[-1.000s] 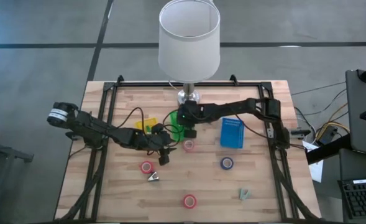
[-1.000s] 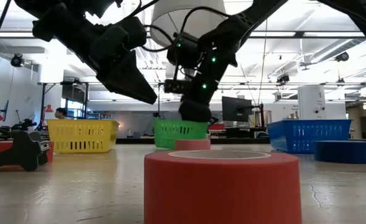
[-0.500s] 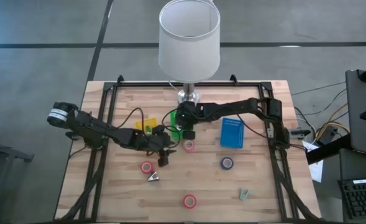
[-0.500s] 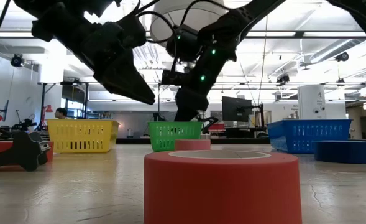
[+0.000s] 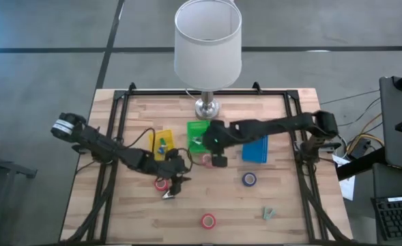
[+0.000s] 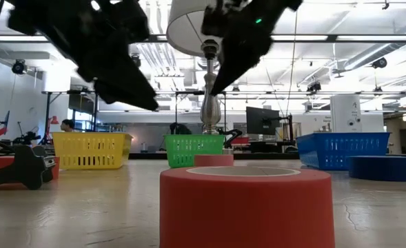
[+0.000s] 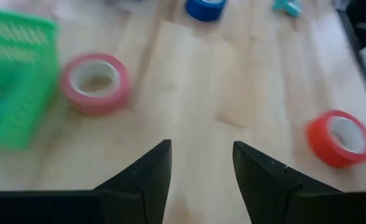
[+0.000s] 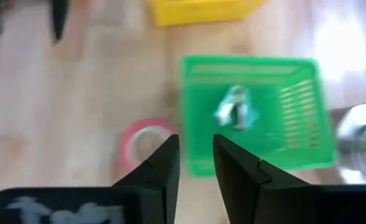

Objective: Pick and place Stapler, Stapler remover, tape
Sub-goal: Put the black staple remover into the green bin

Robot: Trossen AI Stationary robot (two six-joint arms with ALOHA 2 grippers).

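Note:
My left gripper (image 5: 180, 179) is open and empty above the table, just beside a red tape roll (image 5: 161, 183) and over the dark stapler (image 5: 168, 195). My right gripper (image 5: 218, 160) is open and empty, hovering next to a pink roll (image 5: 206, 160) on the near side of the green tray (image 5: 198, 134). A teal piece (image 8: 235, 112) lies inside that green tray. Another red roll (image 5: 208, 221) and a blue roll (image 5: 249, 179) lie flat on the wood. A teal stapler remover (image 5: 269, 214) rests near the right near corner.
A yellow tray (image 5: 162, 142) with a small item inside and a blue tray (image 5: 255, 148) flank the green one. A lamp (image 5: 207, 41) stands at the far edge, its shade above its base. Black rails (image 5: 112, 137) border the table. Bare wood lies between the near rolls.
My right gripper rose out of the green tray and moved toward the near edge, ending beside the pink roll. My left gripper shifted a little toward the near edge, toward the red roll and the stapler. The rolls stayed where they were.

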